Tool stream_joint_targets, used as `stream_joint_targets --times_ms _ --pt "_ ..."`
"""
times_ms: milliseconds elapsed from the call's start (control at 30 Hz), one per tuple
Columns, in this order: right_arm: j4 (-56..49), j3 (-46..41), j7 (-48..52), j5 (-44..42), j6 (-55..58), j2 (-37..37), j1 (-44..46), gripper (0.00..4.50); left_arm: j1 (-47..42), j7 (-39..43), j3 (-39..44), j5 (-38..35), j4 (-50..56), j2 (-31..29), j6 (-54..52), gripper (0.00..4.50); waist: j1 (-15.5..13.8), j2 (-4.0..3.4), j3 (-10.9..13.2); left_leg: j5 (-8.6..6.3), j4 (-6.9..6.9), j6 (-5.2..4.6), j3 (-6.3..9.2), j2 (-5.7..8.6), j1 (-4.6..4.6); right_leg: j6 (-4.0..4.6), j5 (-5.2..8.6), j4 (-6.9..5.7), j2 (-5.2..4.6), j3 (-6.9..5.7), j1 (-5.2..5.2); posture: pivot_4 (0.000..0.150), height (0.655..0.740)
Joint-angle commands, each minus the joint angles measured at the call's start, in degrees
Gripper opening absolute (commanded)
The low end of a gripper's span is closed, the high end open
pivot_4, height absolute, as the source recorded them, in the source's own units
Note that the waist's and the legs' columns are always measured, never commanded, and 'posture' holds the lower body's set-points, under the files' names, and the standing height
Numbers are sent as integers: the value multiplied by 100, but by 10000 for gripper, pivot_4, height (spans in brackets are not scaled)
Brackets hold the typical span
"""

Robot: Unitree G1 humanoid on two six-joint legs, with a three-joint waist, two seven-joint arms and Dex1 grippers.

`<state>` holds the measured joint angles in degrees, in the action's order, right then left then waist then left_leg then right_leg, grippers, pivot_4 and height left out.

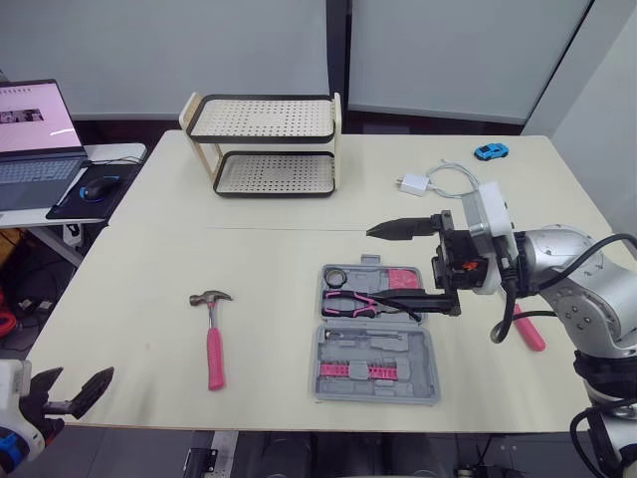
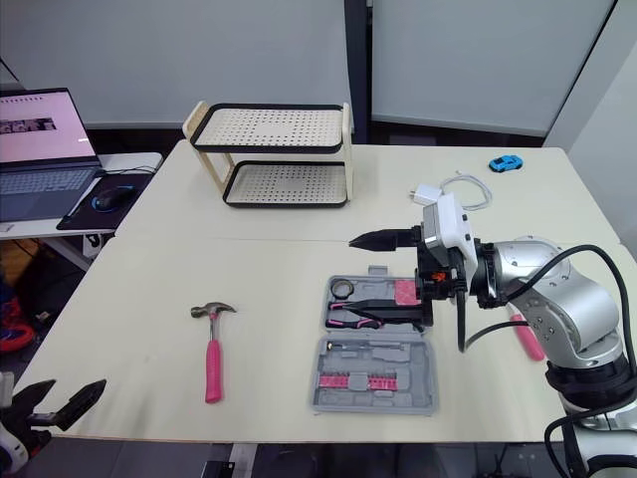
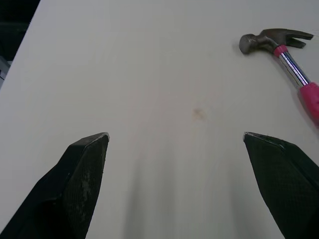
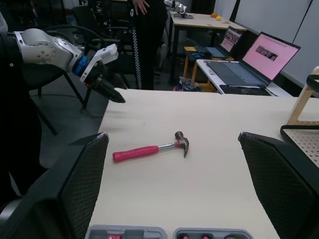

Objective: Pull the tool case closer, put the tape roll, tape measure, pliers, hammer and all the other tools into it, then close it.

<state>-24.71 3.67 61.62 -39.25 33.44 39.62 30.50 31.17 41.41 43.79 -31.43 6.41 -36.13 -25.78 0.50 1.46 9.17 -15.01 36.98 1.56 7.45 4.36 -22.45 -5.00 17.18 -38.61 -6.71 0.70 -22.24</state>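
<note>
Two perforated tiers are making up the rack [image 1: 264, 144] that is standing near the far edge of the pale worktop [image 1: 149, 259], left of its middle. Toward the near edge, right of centre, the grey tool case [image 1: 430, 370] is lying open. The right gripper [image 1: 383, 267] is reaching over the case's far half from the right-hand side, its two fingers spread wide and gripping nothing. The left gripper [image 1: 85, 376] is hanging just off the near left corner, likewise gaping and empty. The hammer [image 1: 212, 334], pink-handled, is lying flat between the case and the left edge, touching neither. Pink-and-black pliers [image 1: 350, 303] are resting in the far half of the case. A pink-handled tool [image 1: 530, 331] is lying by the right edge, partly hidden behind the right arm. The tape roll [image 1: 333, 274] is sitting in the case just beyond the pliers. A white charger [image 1: 411, 184] and a blue toy car [image 1: 489, 151] are sitting toward the far right corner.
</note>
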Motion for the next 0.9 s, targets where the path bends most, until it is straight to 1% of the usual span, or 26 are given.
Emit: stream_joint_targets --times_ms 33,133,233,367,500,767,900 --pt "48 93 234 358 -435 113 -21 44811 116 -234 353 -295 655 68 -322 45000 -1 0 0 0 0 0 0 0 0 0 0 0 0 0 -1 1500 7400" --pt "71 55 194 308 -388 39 -6 44811 77 -644 257 -415 1352 169 -682 45000 -6 0 0 0 0 0 0 1 0 0 0 1 0 1 2 1500 7400" --pt "72 43 148 289 -340 -24 60 44811 -131 -1062 -29 -564 1924 312 -1085 45000 -9 0 0 0 0 0 0 0 0 0 0 1 0 1 3 1500 7400" --pt "83 82 197 385 -390 -11 22 44811 -613 -1780 -725 -212 2261 602 -1262 45000 -14 1 -1 0 1 0 -4 3 0 1 0 0 1 4 5 1500 7400" --pt "-6 42 117 377 -269 25 6 44811 -1082 -2401 -1539 315 2179 975 -1224 45000 -17 0 0 1 1 1 -6 3 1 1 -1 -1 4 7 4 1500 7400" --pt "-149 -31 -25 354 -140 115 -69 44811 -2021 -3097 -2466 969 1646 1467 -1207 45000 -39 1 -1 1 2 2 -5 4 0 2 -2 -1 6 7 4 1500 7400" --pt "-217 -57 -80 312 -81 152 -61 44811 -2365 -3219 -2732 1193 1329 1603 -1137 45000 -31 1 -1 1 3 2 -6 5 0 2 -2 -1 6 8 3 1500 7400"
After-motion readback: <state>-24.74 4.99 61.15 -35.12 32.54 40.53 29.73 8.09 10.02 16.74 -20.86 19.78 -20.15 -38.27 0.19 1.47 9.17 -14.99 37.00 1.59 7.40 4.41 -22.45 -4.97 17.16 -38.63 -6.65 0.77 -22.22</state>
